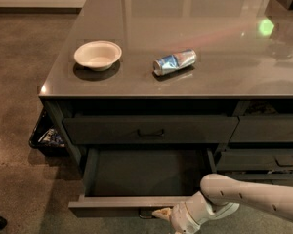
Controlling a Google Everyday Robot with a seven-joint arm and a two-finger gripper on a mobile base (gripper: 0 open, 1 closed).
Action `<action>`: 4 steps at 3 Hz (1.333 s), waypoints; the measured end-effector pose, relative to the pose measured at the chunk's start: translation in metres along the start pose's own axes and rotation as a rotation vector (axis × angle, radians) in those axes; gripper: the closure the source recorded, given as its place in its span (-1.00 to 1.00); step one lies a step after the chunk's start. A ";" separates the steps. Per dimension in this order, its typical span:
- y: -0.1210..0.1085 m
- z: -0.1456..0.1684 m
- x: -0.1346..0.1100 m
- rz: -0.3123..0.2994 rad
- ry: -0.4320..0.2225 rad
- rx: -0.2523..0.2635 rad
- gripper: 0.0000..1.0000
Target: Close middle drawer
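Gripper (162, 212) sits at the near front of the open middle drawer (144, 179), spread fully open. Push centrally, straight toward the far side.

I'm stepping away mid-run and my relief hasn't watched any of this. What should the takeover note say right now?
Middle drawer: pulled far out, dark interior exposed.
Gripper: low at the bottom edge of the view, at the centre of that drawer's front near the pull handle. Whether it is in contact cannot be told.
Top drawer: shut, just above.
Done: gripper is positioned at the drawer front.
Left: push the front straight in until it sits flush under the top drawer.
Bowl and can lie on the countertop, apart from the job.
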State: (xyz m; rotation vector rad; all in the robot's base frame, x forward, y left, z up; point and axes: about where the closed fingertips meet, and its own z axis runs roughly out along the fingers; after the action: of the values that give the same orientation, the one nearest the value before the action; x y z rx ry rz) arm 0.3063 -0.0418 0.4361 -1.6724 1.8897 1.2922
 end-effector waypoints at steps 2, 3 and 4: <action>-0.035 -0.003 0.013 -0.007 0.005 0.041 -1.00; -0.035 -0.003 0.013 -0.007 0.005 0.041 -1.00; -0.047 -0.005 0.008 -0.031 0.013 0.041 -1.00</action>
State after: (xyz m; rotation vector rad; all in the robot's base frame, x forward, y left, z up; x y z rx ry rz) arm 0.3482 -0.0464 0.4130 -1.6866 1.8776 1.2250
